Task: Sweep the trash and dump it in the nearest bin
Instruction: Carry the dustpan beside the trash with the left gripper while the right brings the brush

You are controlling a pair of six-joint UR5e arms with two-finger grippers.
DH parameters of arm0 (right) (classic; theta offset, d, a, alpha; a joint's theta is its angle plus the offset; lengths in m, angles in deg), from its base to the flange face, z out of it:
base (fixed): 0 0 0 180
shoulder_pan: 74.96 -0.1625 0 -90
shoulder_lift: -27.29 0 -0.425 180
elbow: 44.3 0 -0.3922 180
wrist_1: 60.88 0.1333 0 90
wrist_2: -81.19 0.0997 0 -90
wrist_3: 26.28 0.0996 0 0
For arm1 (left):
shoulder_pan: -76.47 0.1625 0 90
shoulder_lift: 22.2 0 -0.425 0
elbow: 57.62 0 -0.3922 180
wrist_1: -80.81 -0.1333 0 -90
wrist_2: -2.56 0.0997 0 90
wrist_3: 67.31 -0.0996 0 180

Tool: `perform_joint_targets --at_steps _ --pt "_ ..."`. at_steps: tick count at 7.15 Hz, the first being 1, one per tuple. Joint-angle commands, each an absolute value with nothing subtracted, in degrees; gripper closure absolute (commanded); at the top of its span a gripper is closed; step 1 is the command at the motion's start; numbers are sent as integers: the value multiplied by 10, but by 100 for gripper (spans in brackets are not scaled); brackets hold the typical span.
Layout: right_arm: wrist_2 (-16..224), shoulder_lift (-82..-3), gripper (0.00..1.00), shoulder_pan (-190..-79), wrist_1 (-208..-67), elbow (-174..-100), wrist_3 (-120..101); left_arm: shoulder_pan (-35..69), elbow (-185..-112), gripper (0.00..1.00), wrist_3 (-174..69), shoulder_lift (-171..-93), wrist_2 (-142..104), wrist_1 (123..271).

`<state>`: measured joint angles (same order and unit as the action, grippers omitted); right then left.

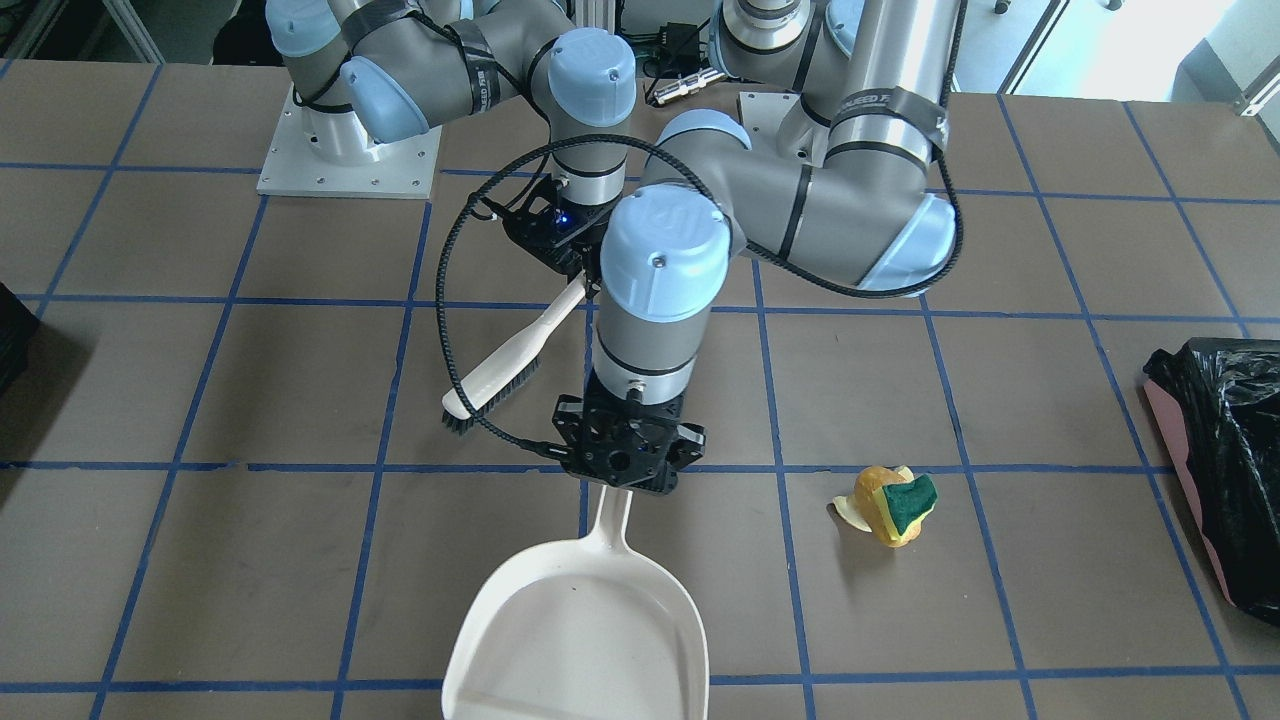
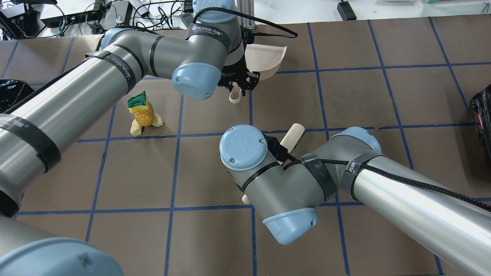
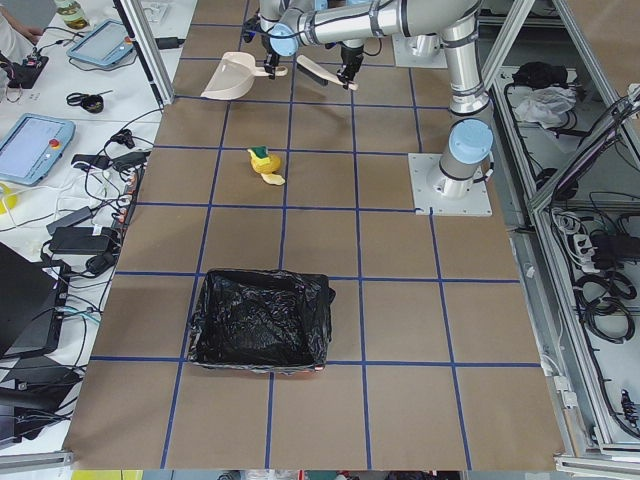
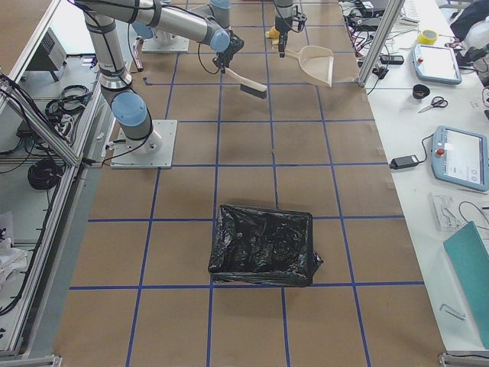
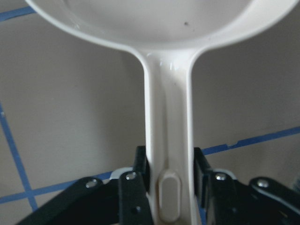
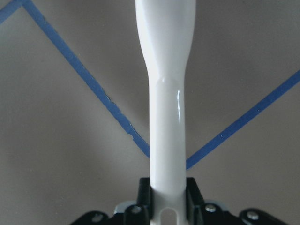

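The trash is a small pile on the table: a yellow sponge with a green scrub layer, an orange lump and a pale peel. The overhead view shows this trash to the left of both grippers. My left gripper is shut on the handle of the white dustpan; in the left wrist view the fingers clamp that handle. My right gripper is shut on the white brush, whose bristles point down above the table. The bin, pink-sided with a black bag, sits beyond the trash.
In the overhead view the left arm's links pass over the table near the trash. A dark object sits at the other table edge. A second black-bagged container stands on the robot's right side. Blue tape lines grid the brown tabletop.
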<state>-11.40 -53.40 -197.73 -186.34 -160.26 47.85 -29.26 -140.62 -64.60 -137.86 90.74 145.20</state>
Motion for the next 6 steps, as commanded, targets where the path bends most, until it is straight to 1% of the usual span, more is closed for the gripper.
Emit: perform_joint_targets --at_steps 1,3,4,6 --pt "-115 -492 100 -1976 -1857 -1536 582 -218 -1393 100 -745 -1339 906 1503" --pt "-114 -418 100 -1977 -1796 -1423 613 -154 -1368 100 -822 -1306 905 1580" --pt "-105 -385 100 -1978 -1788 -1376 618 -128 -1359 100 -870 -1291 908 1615" --pt "-103 -327 100 -1983 -1788 -1310 618 -50 -1356 100 -959 -1262 908 1657"
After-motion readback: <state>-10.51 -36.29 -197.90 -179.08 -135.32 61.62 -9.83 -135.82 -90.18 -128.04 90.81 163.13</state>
